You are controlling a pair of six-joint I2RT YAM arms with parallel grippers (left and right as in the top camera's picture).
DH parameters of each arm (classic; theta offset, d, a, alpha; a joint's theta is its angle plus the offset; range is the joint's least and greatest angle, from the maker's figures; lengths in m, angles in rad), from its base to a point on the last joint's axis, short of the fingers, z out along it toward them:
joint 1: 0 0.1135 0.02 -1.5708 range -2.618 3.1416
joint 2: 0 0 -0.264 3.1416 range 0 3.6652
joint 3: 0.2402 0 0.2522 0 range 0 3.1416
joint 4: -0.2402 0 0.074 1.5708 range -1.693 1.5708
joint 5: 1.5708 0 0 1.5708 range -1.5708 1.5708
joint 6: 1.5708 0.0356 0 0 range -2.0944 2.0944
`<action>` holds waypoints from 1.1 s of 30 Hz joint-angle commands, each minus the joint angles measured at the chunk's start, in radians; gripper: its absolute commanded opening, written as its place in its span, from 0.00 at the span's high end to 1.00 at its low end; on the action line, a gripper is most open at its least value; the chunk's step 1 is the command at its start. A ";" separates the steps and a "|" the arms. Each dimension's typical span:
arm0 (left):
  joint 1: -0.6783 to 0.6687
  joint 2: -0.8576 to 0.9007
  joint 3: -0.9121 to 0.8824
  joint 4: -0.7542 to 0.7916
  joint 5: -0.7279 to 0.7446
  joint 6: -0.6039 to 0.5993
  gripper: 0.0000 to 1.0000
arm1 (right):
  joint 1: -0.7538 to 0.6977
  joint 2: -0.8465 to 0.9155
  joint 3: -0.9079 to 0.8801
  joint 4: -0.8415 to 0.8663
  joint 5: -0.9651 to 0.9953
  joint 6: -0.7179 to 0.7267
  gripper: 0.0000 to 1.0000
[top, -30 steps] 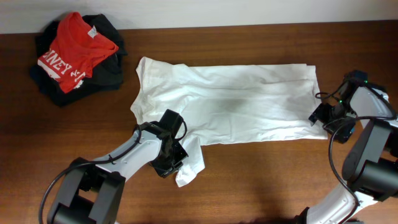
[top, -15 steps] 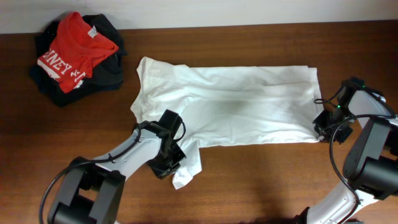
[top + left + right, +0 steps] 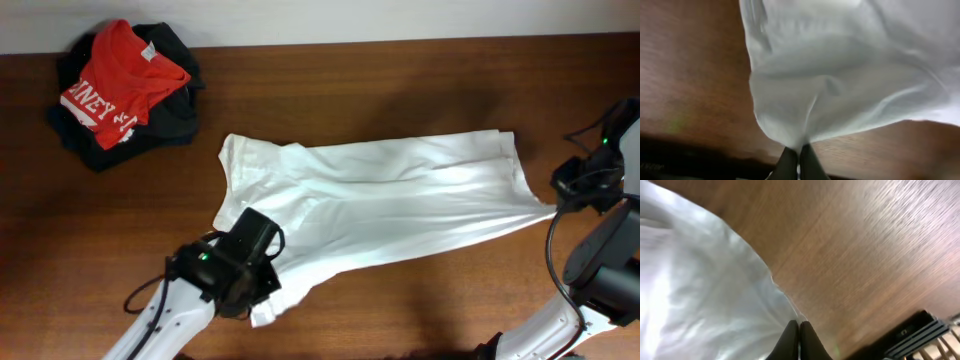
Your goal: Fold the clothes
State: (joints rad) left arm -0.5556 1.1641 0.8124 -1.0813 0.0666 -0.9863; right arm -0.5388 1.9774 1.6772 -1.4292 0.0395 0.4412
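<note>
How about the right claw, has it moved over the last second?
Yes. The right claw has drawn rightward, farther from the red T-shirt, dragging the white T-shirt's corner along.

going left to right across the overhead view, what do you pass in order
red T-shirt → white T-shirt → right gripper, shut on the shirt's right corner
</note>
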 commanded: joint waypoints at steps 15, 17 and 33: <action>0.023 0.193 0.080 0.527 -0.673 0.015 0.99 | 0.097 -0.039 0.051 0.425 -0.159 -0.052 0.96; 0.042 0.248 0.080 0.560 -0.674 0.015 0.99 | 0.137 -0.039 0.051 0.482 -0.158 -0.052 0.96; 0.251 0.503 0.092 0.859 -0.657 0.217 0.01 | 0.215 0.084 0.072 0.545 0.051 -0.093 0.01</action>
State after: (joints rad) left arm -0.3054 1.6779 0.8818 -0.2329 -0.5842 -0.9382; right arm -0.3183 2.0594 1.7134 -0.8570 0.0639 0.3710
